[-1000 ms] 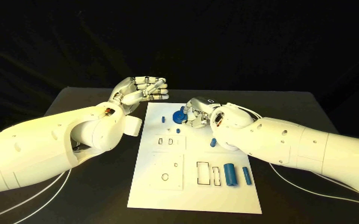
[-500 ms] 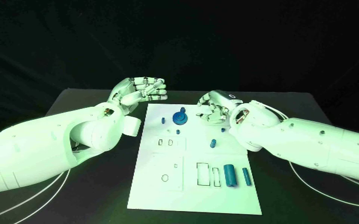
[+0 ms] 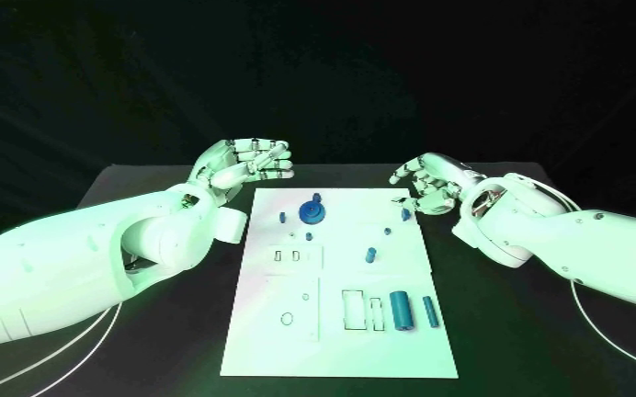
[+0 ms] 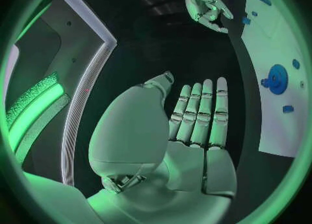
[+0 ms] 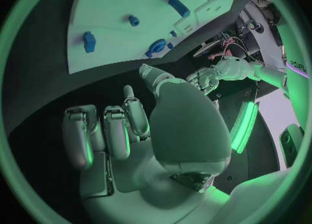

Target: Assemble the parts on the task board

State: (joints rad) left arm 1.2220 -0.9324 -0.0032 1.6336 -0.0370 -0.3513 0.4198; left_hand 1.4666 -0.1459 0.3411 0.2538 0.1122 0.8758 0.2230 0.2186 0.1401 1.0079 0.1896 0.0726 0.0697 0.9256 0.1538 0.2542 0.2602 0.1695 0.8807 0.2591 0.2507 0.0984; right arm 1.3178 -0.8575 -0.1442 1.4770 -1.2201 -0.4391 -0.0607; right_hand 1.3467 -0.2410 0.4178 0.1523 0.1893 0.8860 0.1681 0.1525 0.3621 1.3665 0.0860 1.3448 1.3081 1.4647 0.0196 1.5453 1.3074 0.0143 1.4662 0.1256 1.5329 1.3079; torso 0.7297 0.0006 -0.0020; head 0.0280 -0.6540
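Between parts: both robot hands hold nothing.
Left robot hand (image 3: 246, 162) curled, right robot hand (image 3: 431, 179) loosely spread, flanking the board's (image 3: 347, 342) far end; next probably grasp a part (image 3: 402, 310) lying at its near end.

I read this as a robotics lab or test cell, not a home or a shop. From my seat, the black table (image 3: 146, 181) stands against black drape that shuts off the room from about ten o'clock round to two o'clock. At the centre lies a white task board (image 3: 338, 342) with cut-out slots and small blue parts (image 3: 401, 310) (a bench fixture, plainly, not household ware). Pale cables (image 3: 80, 346) trail across the tabletop at seven o'clock. The right wrist view catches exposed wiring and electronics (image 5: 224, 42) beyond the board's edge, and the left wrist view shows a glowing light strip (image 4: 33, 112).
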